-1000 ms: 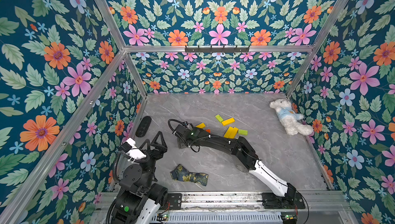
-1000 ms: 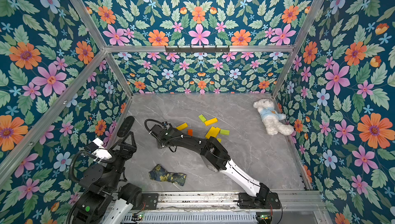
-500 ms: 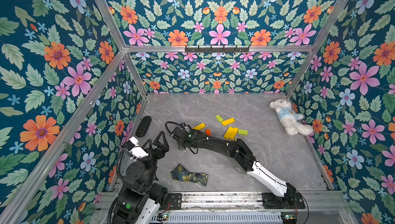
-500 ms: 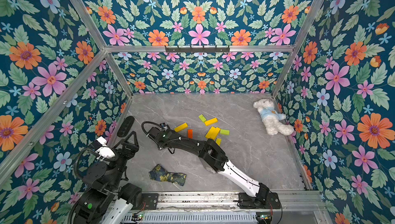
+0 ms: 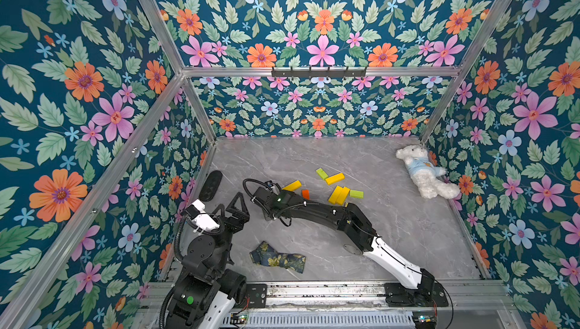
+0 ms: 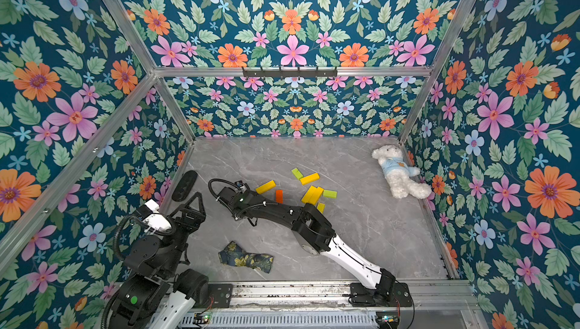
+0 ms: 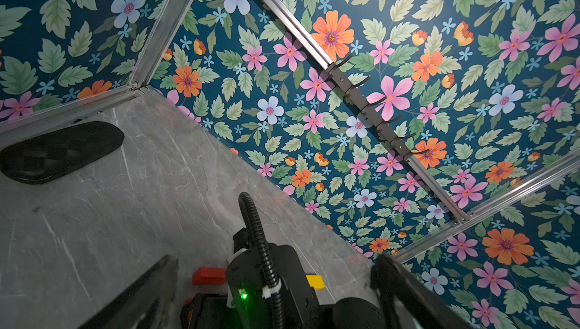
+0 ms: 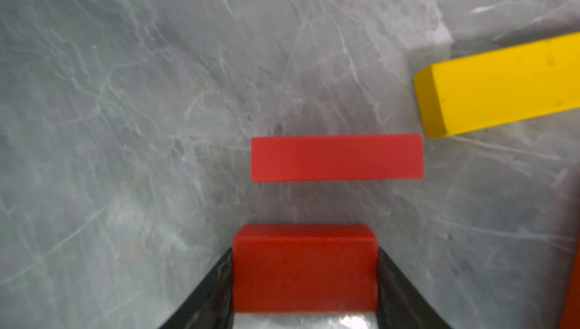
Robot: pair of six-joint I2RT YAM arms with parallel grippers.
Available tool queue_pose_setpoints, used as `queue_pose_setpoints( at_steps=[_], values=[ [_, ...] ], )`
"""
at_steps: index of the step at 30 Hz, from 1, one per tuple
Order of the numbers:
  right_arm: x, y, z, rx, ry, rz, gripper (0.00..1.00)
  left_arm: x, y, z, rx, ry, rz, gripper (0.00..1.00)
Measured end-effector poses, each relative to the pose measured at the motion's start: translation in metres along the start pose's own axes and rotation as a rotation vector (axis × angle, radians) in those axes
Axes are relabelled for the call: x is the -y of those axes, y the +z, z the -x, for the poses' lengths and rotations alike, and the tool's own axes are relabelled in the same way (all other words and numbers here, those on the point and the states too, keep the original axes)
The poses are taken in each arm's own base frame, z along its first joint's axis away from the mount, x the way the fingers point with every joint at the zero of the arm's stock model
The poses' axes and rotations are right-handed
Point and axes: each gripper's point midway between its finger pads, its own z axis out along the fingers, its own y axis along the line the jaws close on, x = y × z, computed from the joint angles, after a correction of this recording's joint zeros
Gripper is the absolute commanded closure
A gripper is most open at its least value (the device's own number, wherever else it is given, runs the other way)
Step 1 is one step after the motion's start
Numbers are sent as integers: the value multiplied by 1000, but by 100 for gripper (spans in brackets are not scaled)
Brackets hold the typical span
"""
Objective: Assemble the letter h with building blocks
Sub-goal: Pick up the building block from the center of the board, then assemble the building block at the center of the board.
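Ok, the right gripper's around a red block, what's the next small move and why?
Probably finish closing the right gripper on the short red wooden block between its fingers before lifting. The fingers flank both sides, but a firm grip isn't clear yet. A second red block and a long yellow block lie just ahead, so pushing forward could knock them.

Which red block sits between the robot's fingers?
The red block between the fingers of the right gripper; the other red block lies free near a yellow bar.
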Motion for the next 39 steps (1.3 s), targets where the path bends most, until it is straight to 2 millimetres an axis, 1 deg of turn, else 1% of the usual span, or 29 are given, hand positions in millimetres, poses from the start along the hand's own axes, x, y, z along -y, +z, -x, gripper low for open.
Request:
queue_pose_setpoints(
  at_steps=[3, 7, 12, 21, 29, 33, 39],
  values=[
    [0, -12, 9, 19, 4, 13, 39, -1, 1, -2, -7, 0, 1, 0],
    [-2, -33, 23, 55, 17, 38, 39, -1, 2, -5, -15, 2, 1, 0],
    [5, -54, 25, 67, 23, 46, 39, -3, 4, -10, -28, 4, 3, 0],
    [31, -85, 8, 67, 58, 47, 40, -8, 11, -25, -69, -4, 9, 0],
    [61, -105, -13, 67, 111, 27, 40, -5, 13, -25, -64, -10, -5, 0],
    [72, -110, -23, 60, 134, 14, 40, -6, 14, -29, -76, -6, -5, 0],
    [85, -110, -37, 46, 169, -7, 40, -5, 15, -29, -77, -7, -8, 0]
  ],
)
